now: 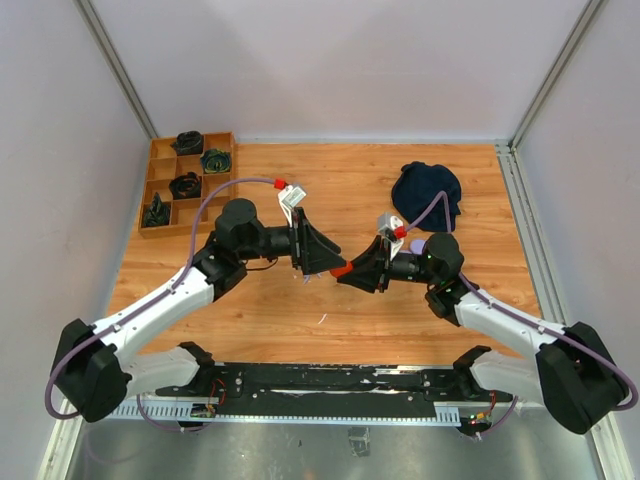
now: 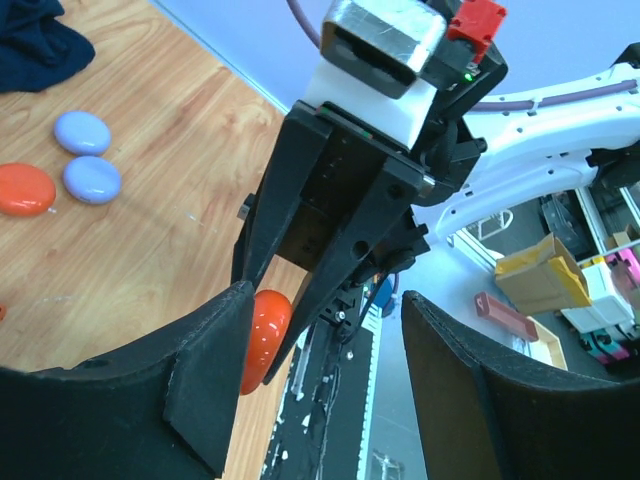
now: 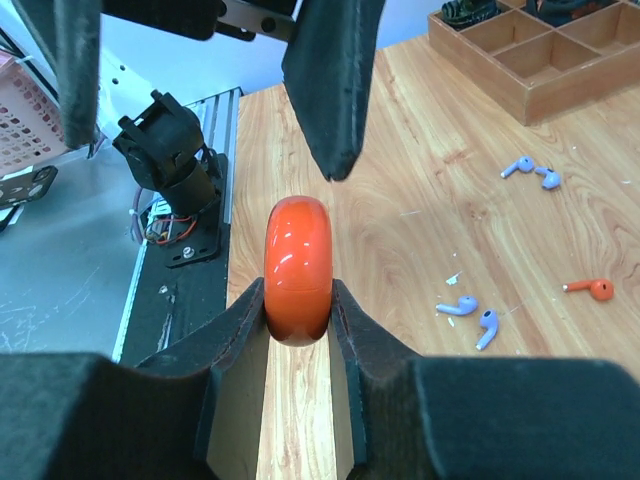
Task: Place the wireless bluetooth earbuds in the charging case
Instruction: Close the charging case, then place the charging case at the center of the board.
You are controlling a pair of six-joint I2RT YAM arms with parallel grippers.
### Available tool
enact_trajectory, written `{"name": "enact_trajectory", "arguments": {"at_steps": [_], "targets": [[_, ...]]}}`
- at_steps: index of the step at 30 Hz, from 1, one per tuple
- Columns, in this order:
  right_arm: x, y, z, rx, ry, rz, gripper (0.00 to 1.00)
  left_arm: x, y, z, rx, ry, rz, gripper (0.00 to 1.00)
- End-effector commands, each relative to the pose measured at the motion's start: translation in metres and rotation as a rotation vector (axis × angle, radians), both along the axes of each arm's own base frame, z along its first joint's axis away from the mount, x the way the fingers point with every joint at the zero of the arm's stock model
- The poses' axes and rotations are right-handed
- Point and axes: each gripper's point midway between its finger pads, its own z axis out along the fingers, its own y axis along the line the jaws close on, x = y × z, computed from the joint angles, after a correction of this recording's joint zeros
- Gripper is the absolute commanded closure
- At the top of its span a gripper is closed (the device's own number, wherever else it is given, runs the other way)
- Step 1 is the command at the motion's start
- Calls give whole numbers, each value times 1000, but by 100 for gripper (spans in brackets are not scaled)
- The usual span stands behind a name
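My right gripper is shut on an orange-red round charging case, held on edge above the table. It also shows in the top view, between the two grippers. My left gripper is open and empty, its fingers close beside the case, one finger just above it in the right wrist view. Several lilac earbuds and one orange-red earbud lie loose on the wood.
A wooden compartment tray with dark items stands at the back left. A dark blue cloth lies at the back right. Two lilac pucks and an orange-red puck lie near the cloth.
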Motion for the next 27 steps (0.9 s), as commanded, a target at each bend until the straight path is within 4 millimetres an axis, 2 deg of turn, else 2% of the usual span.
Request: {"name": "enact_trajectory", "arguments": {"at_steps": [1, 5, 9, 15, 21, 27], "targets": [[-2, -3, 7, 1, -16, 8, 92, -7, 3, 13, -38, -59, -20, 34], [2, -7, -5, -61, 48, -35, 92, 8, 10, 9, 23, -77, 83, 32], [7, -18, -32, -180, 165, -128, 91, 36, 30, -2, 150, -85, 283, 28], [12, -53, -83, -353, 407, -326, 91, 77, 90, -26, 378, -75, 661, 24], [17, -99, -130, -452, 680, -532, 89, 90, 144, -26, 514, -134, 912, 18], [15, -140, -169, -454, 909, -706, 89, 93, 173, -17, 569, -187, 1033, 13]]}}
